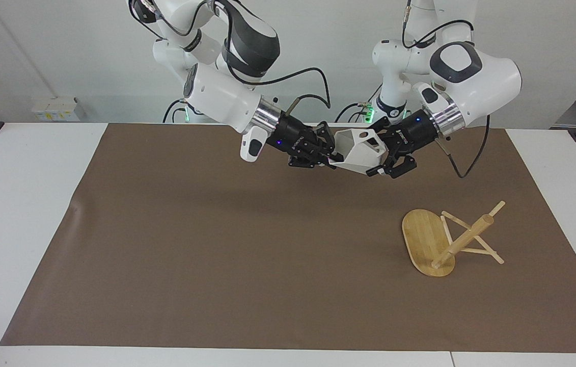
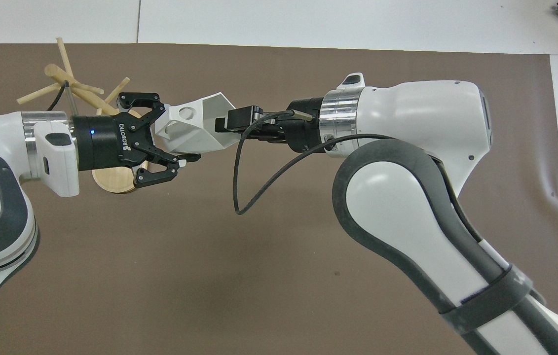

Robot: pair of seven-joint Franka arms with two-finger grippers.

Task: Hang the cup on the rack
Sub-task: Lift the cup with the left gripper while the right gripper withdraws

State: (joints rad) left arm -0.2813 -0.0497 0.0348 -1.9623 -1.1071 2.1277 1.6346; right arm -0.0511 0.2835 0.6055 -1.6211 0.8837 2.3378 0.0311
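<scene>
The white faceted cup [image 1: 359,150] hangs in the air on its side between my two grippers, over the part of the brown mat nearest the robots. It also shows in the overhead view [image 2: 195,130]. My left gripper [image 1: 378,151] is shut on the cup's narrow base end, seen from above [image 2: 175,134]. My right gripper [image 1: 332,150] is at the cup's mouth, with one finger over the rim [image 2: 229,120], and looks open. The bamboo rack [image 1: 463,237] stands on its oval base [image 1: 422,239] toward the left arm's end of the table. In the overhead view [image 2: 69,81] my left arm partly covers it.
The brown mat [image 1: 216,244] covers most of the white table [image 1: 23,204]. A black cable [image 2: 239,187] loops down from my right wrist.
</scene>
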